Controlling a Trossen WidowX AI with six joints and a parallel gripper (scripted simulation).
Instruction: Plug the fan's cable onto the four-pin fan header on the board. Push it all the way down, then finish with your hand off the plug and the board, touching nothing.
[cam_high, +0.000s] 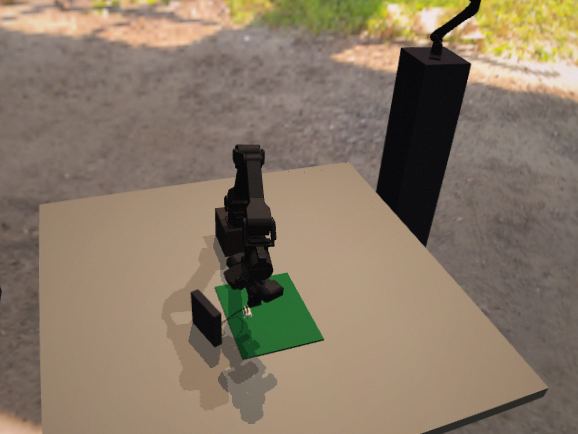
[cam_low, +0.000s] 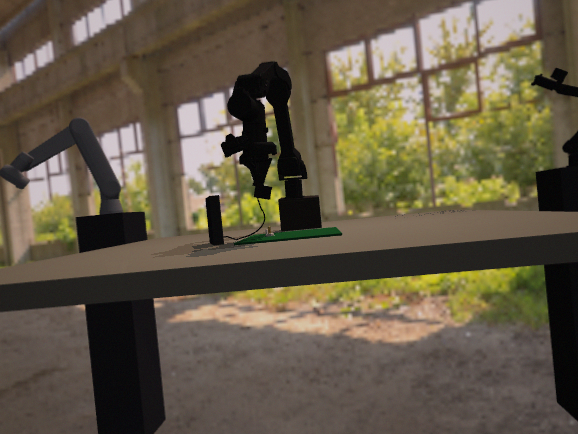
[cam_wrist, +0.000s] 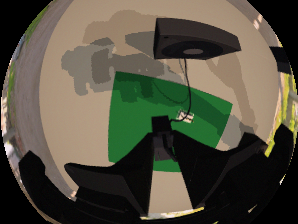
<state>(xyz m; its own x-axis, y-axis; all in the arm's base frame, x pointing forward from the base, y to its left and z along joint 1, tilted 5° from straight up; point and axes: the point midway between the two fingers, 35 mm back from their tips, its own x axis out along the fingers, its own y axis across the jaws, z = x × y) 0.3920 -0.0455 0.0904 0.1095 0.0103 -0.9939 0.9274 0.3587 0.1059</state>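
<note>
One black plug (cam_wrist: 161, 123) is clamped in the fingers (cam_high: 255, 300) (cam_low: 262, 192), above the green board (cam_high: 290, 320) (cam_low: 315, 233) (cam_wrist: 132, 125). Best to square it over the pale header (cam_high: 247, 314) (cam_low: 271, 234) (cam_wrist: 185, 116), leave the cable (cam_high: 232, 315) (cam_low: 264, 215) (cam_wrist: 189, 90) slack, then press straight down.

The board (cam_high: 287, 320) (cam_low: 310, 233) (cam_wrist: 135, 110) is plain green, the fan (cam_high: 206, 318) (cam_low: 214, 220) (cam_wrist: 200, 37) black, the tabletop (cam_high: 375, 325) (cam_low: 425, 229) (cam_wrist: 65, 130) tan.

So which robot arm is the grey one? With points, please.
The grey arm (cam_low: 94, 160) is at the left of the exterior view. The table arm (cam_high: 254, 177) (cam_low: 284, 125) and the right-edge arm (cam_high: 455, 22) (cam_low: 566, 89) both look black.
</note>
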